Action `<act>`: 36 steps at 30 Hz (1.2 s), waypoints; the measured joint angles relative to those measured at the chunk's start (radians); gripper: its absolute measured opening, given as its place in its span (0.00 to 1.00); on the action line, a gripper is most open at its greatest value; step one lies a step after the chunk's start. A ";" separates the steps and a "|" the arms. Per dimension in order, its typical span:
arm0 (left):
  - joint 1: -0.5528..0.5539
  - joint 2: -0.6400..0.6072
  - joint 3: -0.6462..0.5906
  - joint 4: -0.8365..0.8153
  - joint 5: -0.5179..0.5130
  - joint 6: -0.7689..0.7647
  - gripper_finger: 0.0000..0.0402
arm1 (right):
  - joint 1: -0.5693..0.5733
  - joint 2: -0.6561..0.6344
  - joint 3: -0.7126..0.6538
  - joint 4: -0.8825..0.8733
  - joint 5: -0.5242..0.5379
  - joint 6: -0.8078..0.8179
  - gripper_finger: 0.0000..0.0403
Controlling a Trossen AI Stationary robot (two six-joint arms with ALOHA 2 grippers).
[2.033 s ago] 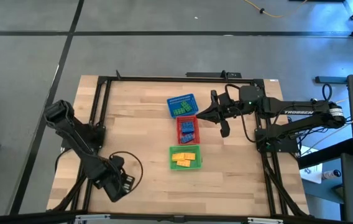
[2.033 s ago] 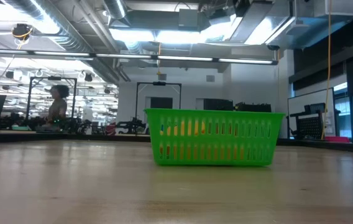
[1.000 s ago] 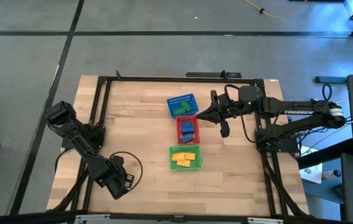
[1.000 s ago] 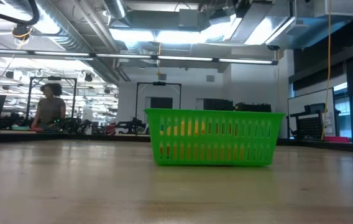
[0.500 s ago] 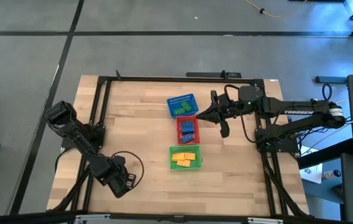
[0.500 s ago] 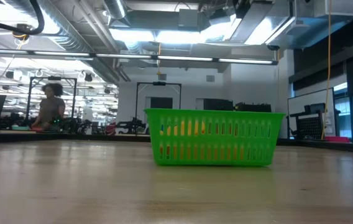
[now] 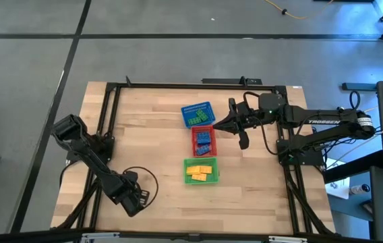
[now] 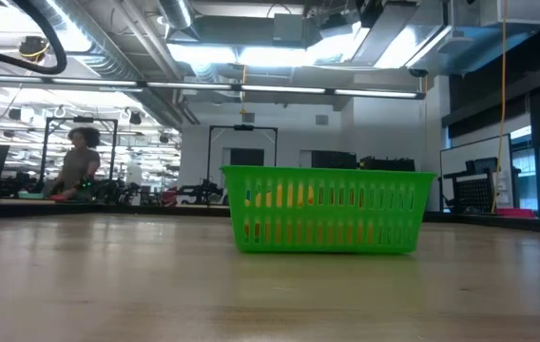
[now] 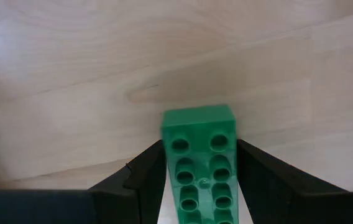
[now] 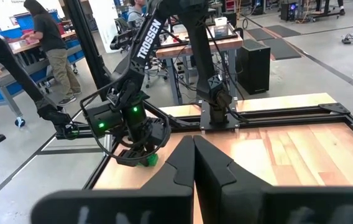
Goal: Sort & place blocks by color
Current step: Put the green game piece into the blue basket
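Note:
My left gripper [image 7: 134, 198] points down over the table's near left part, part open around a green studded block [image 9: 199, 155]. The right wrist view shows that block [image 10: 146, 160] low under the gripper; whether it touches the wood I cannot tell. Green blocks lie in the blue basket [image 7: 197, 113], blue blocks in the red basket [image 7: 203, 140] and yellow blocks in the green basket [image 7: 200, 170]. My right gripper [image 7: 216, 126] is shut and empty, held level above the table just right of the red basket. My left gripper's two open fingers stand beside the green block's two long sides [image 9: 167, 163]. The fingers come from above, pointing down. The block sits level, studs up, with its free end [image 9: 198, 115] sticking out past the fingertips.
The three baskets stand in a row down the table's middle, the green basket [image 8: 327, 209] nearest the front edge. A black frame [image 7: 110, 88] runs along the table's sides. Bare wood [image 7: 151, 135] lies between my left arm and the baskets. A person [image 8: 78, 161] stands in the room behind.
My left gripper has sunk a little toward the table with the green block now between its fingers. The block stays level.

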State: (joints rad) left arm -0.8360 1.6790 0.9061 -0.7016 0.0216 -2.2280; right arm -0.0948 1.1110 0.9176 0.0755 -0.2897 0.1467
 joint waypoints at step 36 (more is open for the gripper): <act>0.000 -0.233 -0.002 -0.032 0.023 0.076 0.32 | 0.000 0.000 0.000 0.000 0.000 0.000 0.00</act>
State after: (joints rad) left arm -0.8360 1.4455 0.9039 -0.7337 0.0444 -2.1518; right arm -0.0948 1.1110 0.9176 0.0753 -0.2893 0.1462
